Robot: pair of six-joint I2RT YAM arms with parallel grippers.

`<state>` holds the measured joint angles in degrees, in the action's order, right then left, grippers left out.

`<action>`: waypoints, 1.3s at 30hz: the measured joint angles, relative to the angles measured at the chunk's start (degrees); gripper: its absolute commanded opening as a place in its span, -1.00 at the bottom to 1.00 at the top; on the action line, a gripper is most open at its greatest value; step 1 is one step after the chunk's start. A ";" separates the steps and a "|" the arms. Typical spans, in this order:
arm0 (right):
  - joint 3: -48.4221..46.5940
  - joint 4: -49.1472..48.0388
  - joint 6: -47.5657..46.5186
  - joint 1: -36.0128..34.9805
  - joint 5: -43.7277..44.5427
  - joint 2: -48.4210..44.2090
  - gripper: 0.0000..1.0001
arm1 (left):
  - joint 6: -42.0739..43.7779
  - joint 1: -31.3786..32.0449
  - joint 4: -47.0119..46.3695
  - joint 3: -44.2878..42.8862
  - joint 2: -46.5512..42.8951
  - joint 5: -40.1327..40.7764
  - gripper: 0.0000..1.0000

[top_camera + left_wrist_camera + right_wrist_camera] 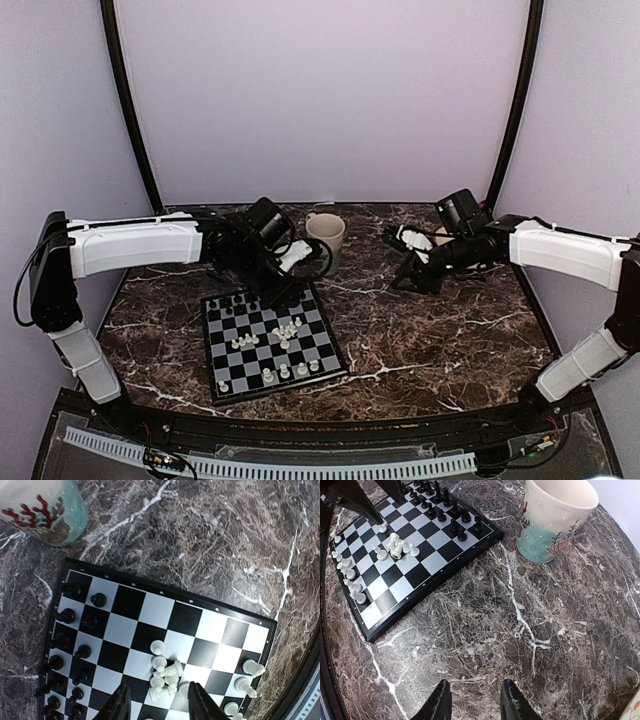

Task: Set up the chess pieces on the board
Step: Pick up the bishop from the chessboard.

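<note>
The board point(222, 350) lies on the marble left of centre. Black chess pieces point(75, 630) stand in two rows along its far side. A cluster of white chess pieces point(167, 672), some toppled, lies mid-board, and more white ones point(250, 677) stand along the near edge. My left gripper point(159, 705) hovers over the board with its jaws apart; the white cluster sits just beyond its fingertips and nothing is gripped. In the top view the left gripper point(280, 290) hangs over the board's far edge. My right gripper point(472, 700) is open over bare marble, right of the board point(420, 575).
A cream and teal mug point(325, 235) with a red coral pattern stands behind the board's far right corner, also in the right wrist view point(555, 520). A pale object point(440, 237) shows behind the right arm. Curtain walls close the back and sides.
</note>
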<state>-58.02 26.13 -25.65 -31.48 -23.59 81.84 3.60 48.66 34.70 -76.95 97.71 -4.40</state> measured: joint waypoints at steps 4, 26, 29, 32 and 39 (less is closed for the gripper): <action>0.17 -0.15 -0.09 0.00 0.00 0.00 -0.32 | 0.07 2.64 3.15 -0.74 2.34 1.38 -0.19; 0.33 -0.46 -0.48 0.00 0.13 0.52 -0.33 | 0.57 4.98 8.81 -1.46 7.76 4.83 -0.33; 0.35 -0.46 -0.50 0.00 0.24 0.79 -0.33 | 0.72 4.98 8.87 -1.46 8.48 4.44 -0.37; 0.35 -0.46 -0.55 0.00 0.26 0.94 -0.33 | 0.76 4.98 8.98 -1.46 9.09 4.00 -0.42; 0.35 -0.46 -0.68 0.00 0.26 1.03 -0.33 | 0.81 4.98 10.05 -1.46 9.44 3.58 -0.46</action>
<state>-57.67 25.67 -26.33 -31.48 -23.33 82.87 4.40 53.65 44.75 -78.41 107.15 -0.82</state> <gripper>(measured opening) 0.336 0.261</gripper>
